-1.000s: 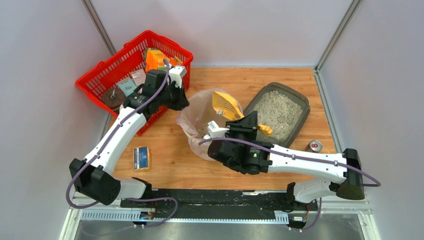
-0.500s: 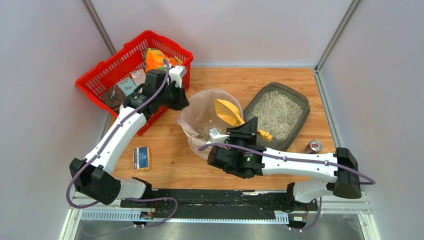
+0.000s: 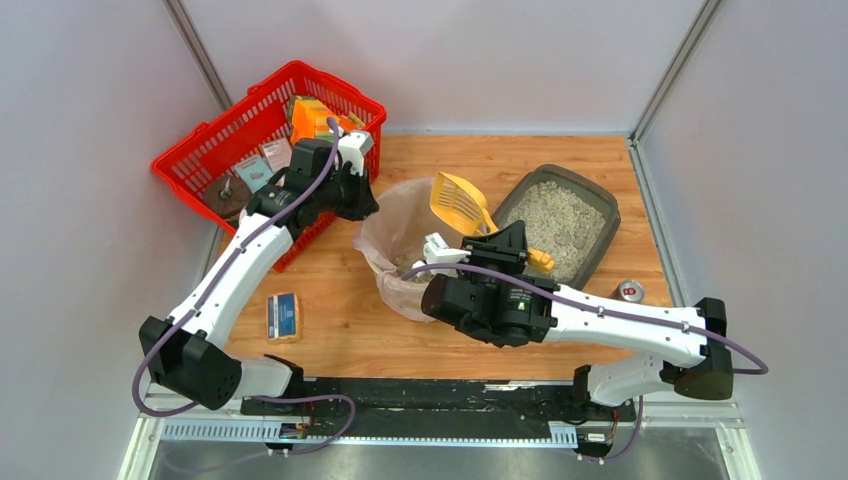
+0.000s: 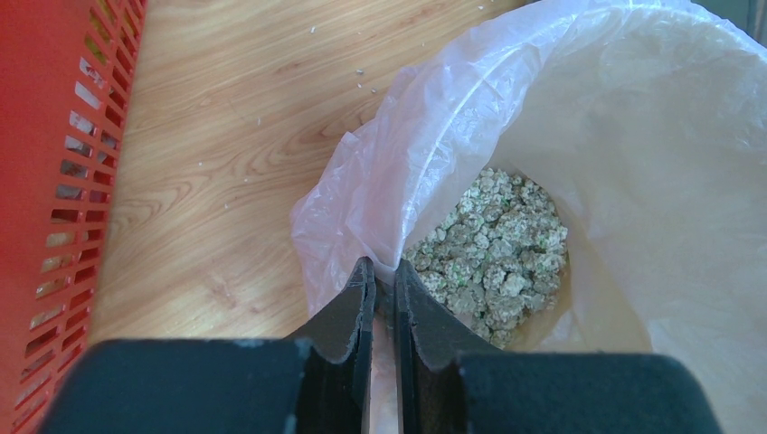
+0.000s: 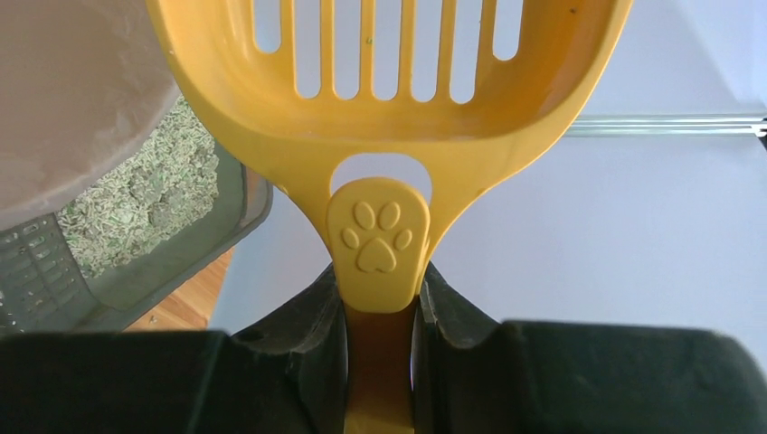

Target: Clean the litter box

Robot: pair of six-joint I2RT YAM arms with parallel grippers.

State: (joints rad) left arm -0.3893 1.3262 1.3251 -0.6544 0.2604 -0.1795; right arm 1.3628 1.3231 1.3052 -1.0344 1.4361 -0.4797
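Your litter box (image 3: 590, 186) sits toward the far right corner of the worktop (image 3: 480, 160), turned at an angle, with its bed of pale gravelly litter (image 3: 558, 222) showing. From the right wrist camera you catch one grey wall of it (image 5: 231, 203) low on the left.

Your right gripper (image 3: 505, 247) is clenched on the handle of the yellow scoop (image 3: 456, 202). In the wrist view the fingers (image 5: 312, 316) press in from both sides just below the paw-print tab of the scoop (image 5: 380, 237). The slotted head tilts upward and hangs over the right-hand rim of the bin (image 3: 385, 240), while the handle's end points back over the near left edge of the litter box.

Your left gripper (image 3: 362, 207) is at the bin's left rim, pinched on the clear liner (image 4: 579, 108). The fingers (image 4: 348, 307) are drawn nearly together with a fold of plastic caught between them. Down inside the bag lies a heap of greenish-grey clumps (image 4: 493, 249).

The bin stands mid-worktop, just beside the litter box's left side — whether they touch, you cannot tell from here.

A red mesh basket (image 3: 215, 150) holding packets fills the far left corner. A small blue and orange box (image 3: 284, 315) lies flat near the left near edge, and a can (image 3: 630, 291) stands by the right edge, just beside the litter box's near corner.
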